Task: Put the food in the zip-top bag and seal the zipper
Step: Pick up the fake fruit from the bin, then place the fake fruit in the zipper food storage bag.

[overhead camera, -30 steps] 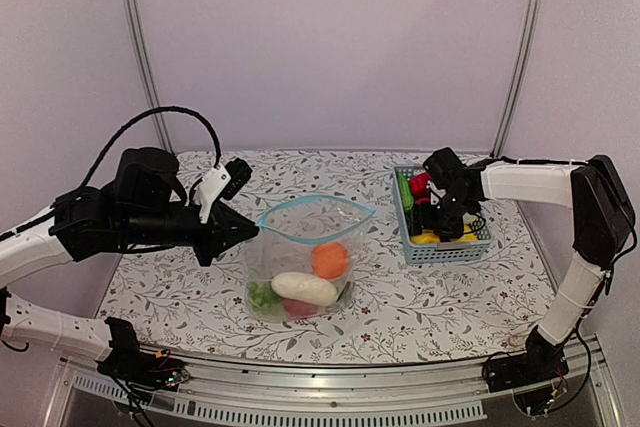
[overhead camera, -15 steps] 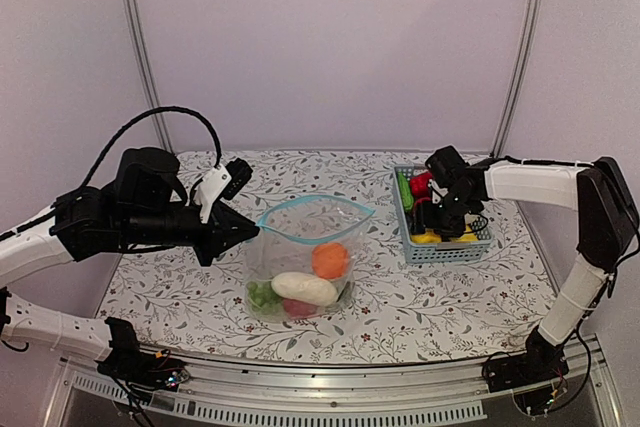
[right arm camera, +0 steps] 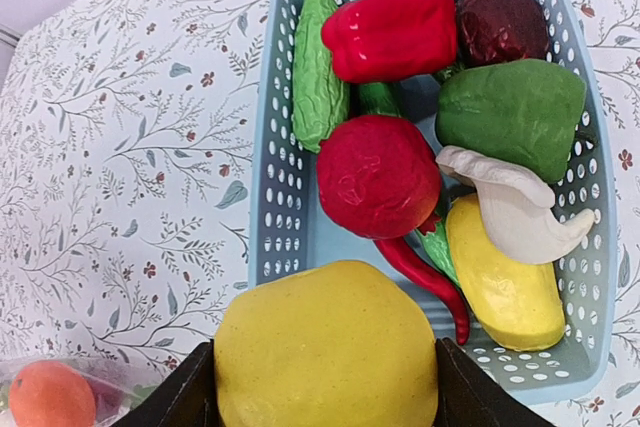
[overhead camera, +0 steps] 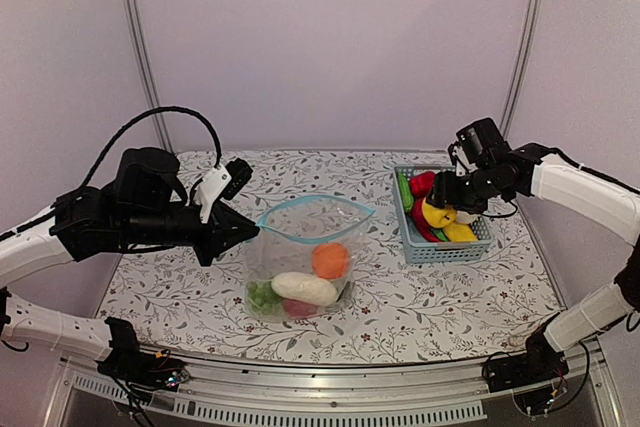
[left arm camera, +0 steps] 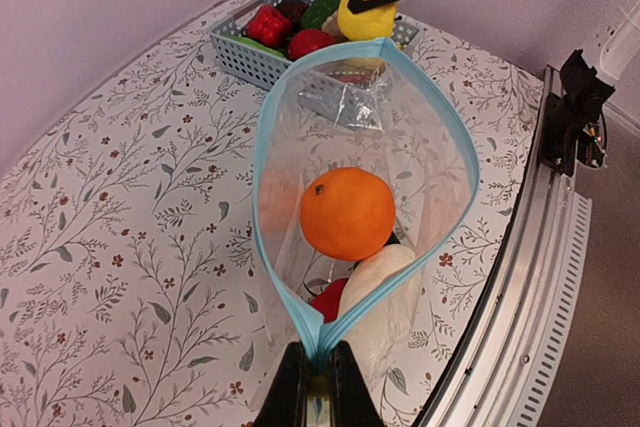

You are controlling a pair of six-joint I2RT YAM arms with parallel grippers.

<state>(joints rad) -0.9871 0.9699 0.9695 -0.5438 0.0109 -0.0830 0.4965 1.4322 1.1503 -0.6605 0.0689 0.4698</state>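
Plain pale lilac walls (overhead camera: 330, 47), with two slim metal poles (overhead camera: 137, 47) standing against them, enclose a white floral-print tabletop (overhead camera: 180, 292) edged by a ribbed aluminium rail (overhead camera: 330, 392), all softly and evenly lit.

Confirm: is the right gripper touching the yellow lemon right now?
Touching. The right wrist view shows the right gripper with both fingers pressed against opposite sides of the yellow lemon, with no gap on either side.
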